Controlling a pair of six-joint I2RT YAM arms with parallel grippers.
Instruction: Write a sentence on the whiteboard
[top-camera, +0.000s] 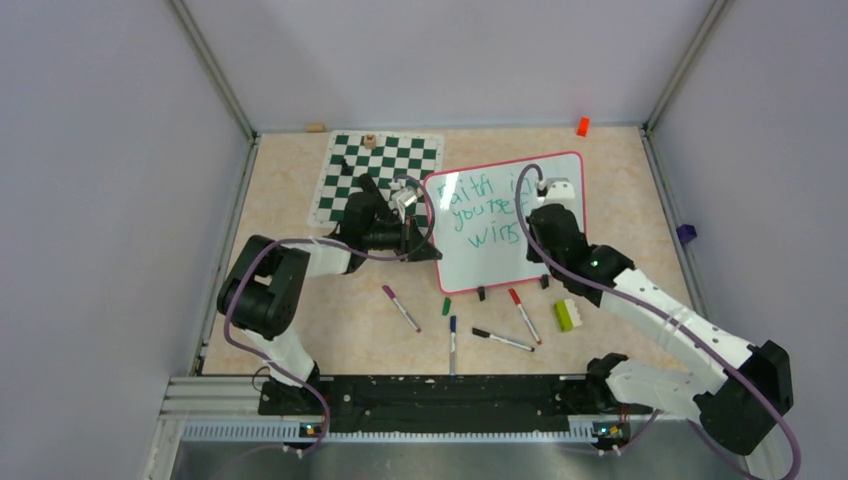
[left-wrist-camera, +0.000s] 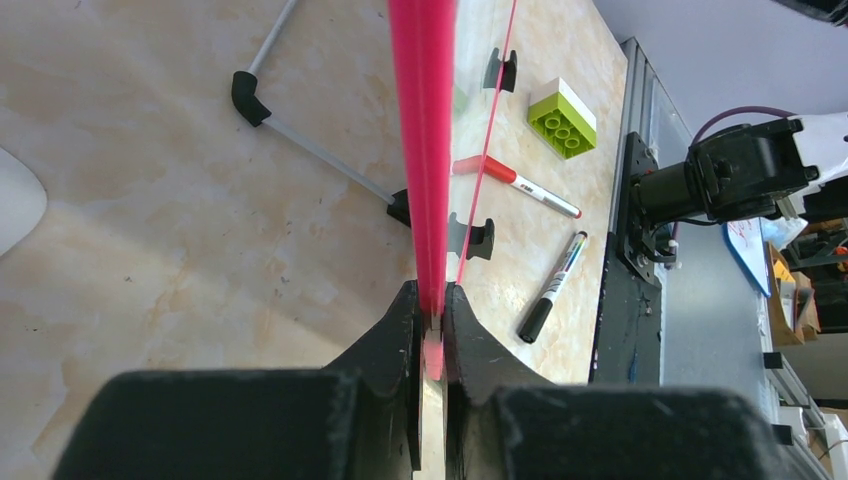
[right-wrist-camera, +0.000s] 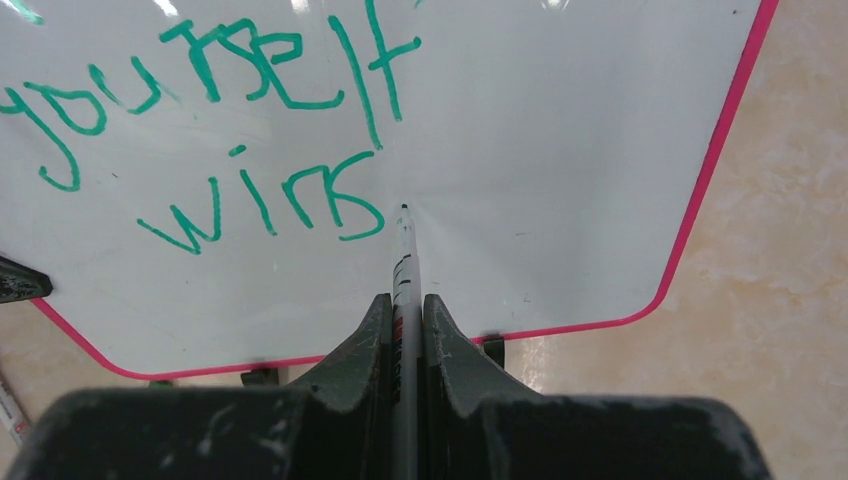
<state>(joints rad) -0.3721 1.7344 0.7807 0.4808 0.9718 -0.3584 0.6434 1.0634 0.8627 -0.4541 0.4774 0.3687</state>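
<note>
Right wrist: right gripper (right-wrist-camera: 405, 312) pinches marker (right-wrist-camera: 405, 250) over whiteboard (right-wrist-camera: 560, 150).

A green-and-white chess mat (top-camera: 380, 175) lies flat at the far left of the beige table (top-camera: 300, 330), with a small wooden piece (top-camera: 369, 142) on its far edge. Nearer the front, four pens lie apart from one another: a purple-capped marker (top-camera: 401, 308), a blue marker (top-camera: 452, 340), a black marker (top-camera: 502, 340) and a red-capped marker (top-camera: 524, 316). A lime-green brick (top-camera: 567, 315) sits just right of the red-capped marker. An orange block (top-camera: 582, 126) rests at the far edge.
</note>
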